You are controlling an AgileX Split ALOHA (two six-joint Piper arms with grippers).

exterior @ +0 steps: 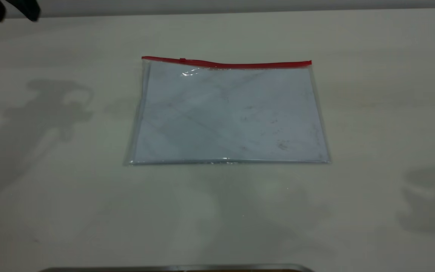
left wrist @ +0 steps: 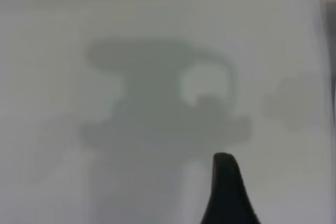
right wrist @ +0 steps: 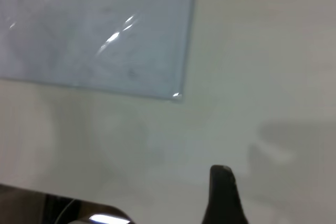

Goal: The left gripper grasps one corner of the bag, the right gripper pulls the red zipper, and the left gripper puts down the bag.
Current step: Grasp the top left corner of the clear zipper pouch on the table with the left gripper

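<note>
1 bag (exterior: 227,113) flat on table (exterior: 51,189), left tool (exterior: 10,9) cropped, jaws unclear

Pale counter (exterior: 51,211), plain matte surface. Bag (exterior: 227,113) lies flat near centre, clear plastic, bluish-white sheet inside, faint dark smudges. Red zipper (exterior: 240,65) runs along far edge, slider toward left end. Soft shadows at left and right.

The exterior camera looks steeply down on the table (exterior: 51,211); both wrist cameras face down too — the right one shares the bag (right wrist: 94,30) at ten o'clock.
</note>
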